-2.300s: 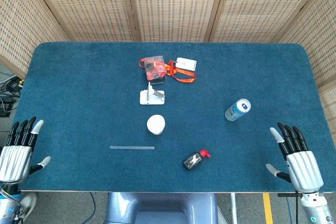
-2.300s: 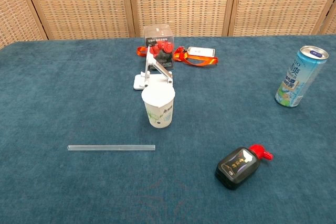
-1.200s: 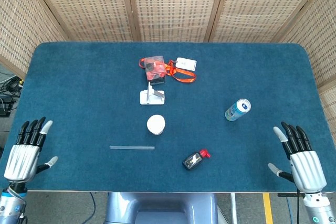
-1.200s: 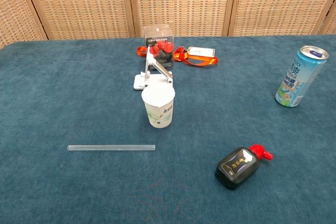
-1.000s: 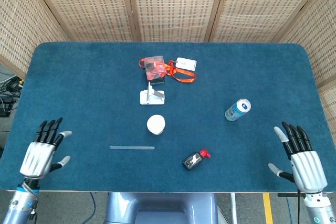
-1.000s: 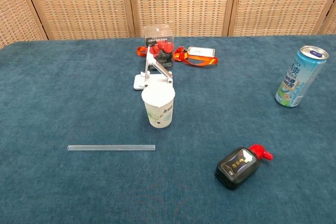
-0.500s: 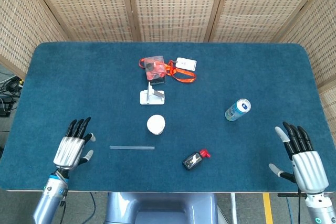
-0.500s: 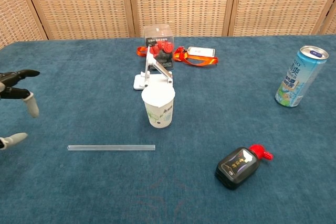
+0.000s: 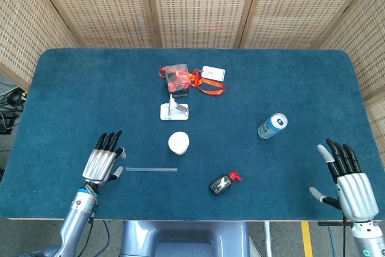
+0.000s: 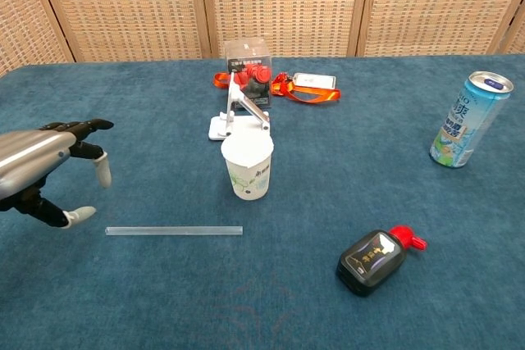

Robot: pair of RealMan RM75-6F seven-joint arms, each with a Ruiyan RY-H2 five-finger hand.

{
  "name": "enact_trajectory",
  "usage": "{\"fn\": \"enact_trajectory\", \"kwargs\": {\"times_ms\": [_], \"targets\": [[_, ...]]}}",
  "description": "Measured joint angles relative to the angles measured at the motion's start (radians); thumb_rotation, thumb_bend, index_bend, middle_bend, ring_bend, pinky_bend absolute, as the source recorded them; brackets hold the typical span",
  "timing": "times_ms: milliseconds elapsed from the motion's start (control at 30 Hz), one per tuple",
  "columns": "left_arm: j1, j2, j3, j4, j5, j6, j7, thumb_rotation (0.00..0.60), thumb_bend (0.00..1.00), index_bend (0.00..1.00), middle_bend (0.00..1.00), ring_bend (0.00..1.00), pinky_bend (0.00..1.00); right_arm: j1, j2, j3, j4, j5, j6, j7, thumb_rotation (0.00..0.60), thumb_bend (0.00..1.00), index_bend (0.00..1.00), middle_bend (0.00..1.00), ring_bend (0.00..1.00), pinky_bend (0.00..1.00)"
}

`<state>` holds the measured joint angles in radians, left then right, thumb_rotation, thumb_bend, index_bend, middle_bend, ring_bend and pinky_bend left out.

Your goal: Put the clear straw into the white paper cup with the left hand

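While the clear straw [image 9: 151, 169] is lying flat just right of its fingertips, with the white paper cup [image 9: 178, 142] beyond it, the left hand [image 9: 102, 161] is hovering empty and spread in the approach step, probably needing to lower and pinch the straw's near end.

The left hand [image 9: 103, 162] has swung in from the worktop's left edge and now hovers, fingers spread, just beside the left end of the clear straw [image 9: 151, 169]. It has also come into the chest view. The right hand [image 9: 350, 185] has slipped slightly lower at the right edge.
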<state>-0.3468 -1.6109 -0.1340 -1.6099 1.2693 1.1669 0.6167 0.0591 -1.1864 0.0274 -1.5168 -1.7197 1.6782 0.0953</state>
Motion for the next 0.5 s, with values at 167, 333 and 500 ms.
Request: {"fn": "enact_trajectory", "kwargs": {"times_ms": [167,333,500], "targets": [[-0.023,-0.042,-0.002,0.006,-0.047,-0.009,0.038,0.6,0.33,0.51,0.0,0.0,0.0,0.0,0.001,-0.001,0.0,-0.001,-0.001,0.001,0.6,0.09,0.05,0.0,0.0,0.0],[-0.045,-0.074,-0.004,0.017,-0.089,-0.016,0.075,0.6,0.34,0.51,0.0,0.0,0.0,-0.001,0.002,0.0,0.0,0.0,0.001,0.006,0.6,0.09,0.05,0.0,0.0,0.0],[-0.067,-0.103,-0.006,0.03,-0.14,-0.021,0.111,0.6,0.34,0.51,0.0,0.0,0.0,-0.001,0.004,0.001,0.0,0.0,0.003,0.011,0.6,0.09,0.05,0.0,0.0,0.0]]}}
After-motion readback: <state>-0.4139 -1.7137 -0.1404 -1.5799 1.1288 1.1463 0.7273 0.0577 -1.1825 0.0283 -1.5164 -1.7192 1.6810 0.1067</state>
